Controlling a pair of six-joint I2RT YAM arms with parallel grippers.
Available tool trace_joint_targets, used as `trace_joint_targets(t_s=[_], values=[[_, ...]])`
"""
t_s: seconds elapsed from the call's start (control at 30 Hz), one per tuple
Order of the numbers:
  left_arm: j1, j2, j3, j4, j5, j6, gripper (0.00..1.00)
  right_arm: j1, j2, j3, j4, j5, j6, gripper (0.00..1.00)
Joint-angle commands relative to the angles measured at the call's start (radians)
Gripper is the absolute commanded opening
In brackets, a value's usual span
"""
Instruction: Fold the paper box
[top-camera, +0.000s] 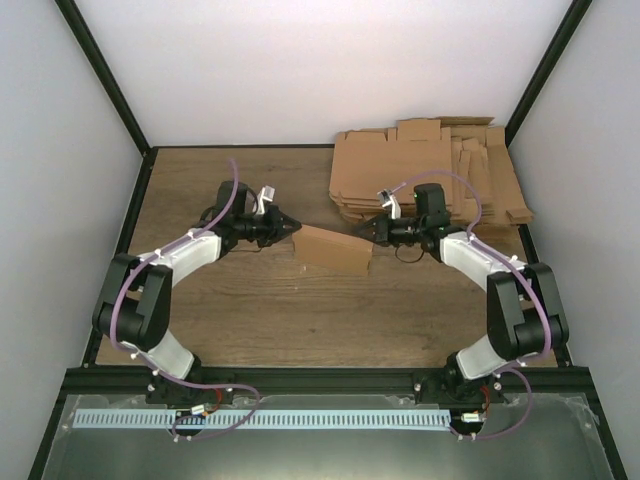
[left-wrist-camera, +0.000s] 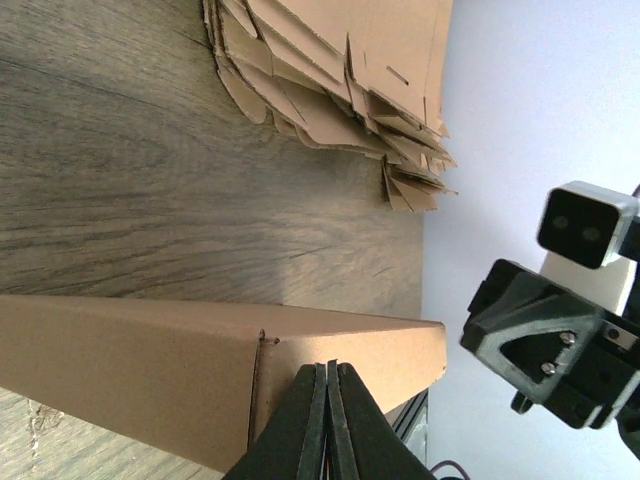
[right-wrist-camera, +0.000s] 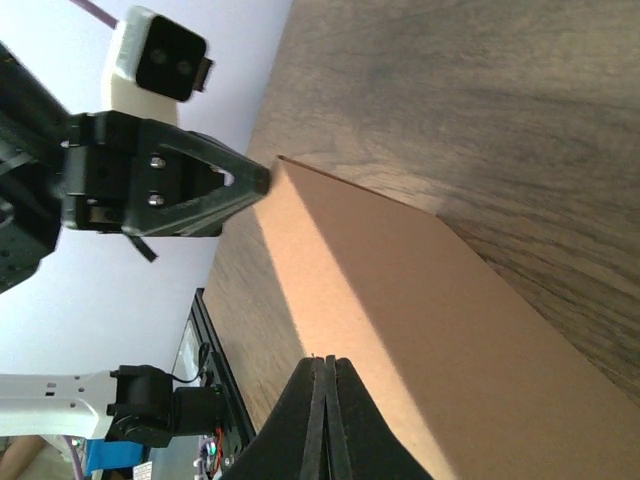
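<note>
Top external shows the paper box lying lengthwise between left fingers and right fingers, both pairs closed together, at opposite ends.

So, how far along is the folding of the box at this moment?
Done: the paper box is no longer a flat sheet. It stands on the table as a raised, folded shape, apart from the pile of flat blanks. In hand: the left fingers and right fingers, both closed, touch its two ends. Left: probably securing the ends, though I cannot tell if the flaps are tucked.
</note>
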Motion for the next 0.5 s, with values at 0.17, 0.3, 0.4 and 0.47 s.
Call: trace_joint_targets(t_s=[0.17, 0.3, 0.4, 0.47], values=[[-0.004, 0.008, -0.014, -0.090, -0.037, 0.025, 0.04, 0.008, 0.104, -0.083, -0.016, 0.035, -0.042, 0.01], [-0.004, -0.015, 0.002, -0.119, -0.039, 0.035, 0.04, 0.009, 0.068, -0.081, -0.033, 0.036, -0.051, 0.01], [-0.004, -0.047, 0.040, -0.195, -0.061, 0.071, 0.05, 0.023, 0.028, -0.069, -0.082, 0.038, -0.079, 0.01], [-0.003, -0.088, 0.071, -0.281, -0.079, 0.110, 0.08, 0.051, 0.000, -0.066, -0.131, 0.039, -0.103, 0.01]])
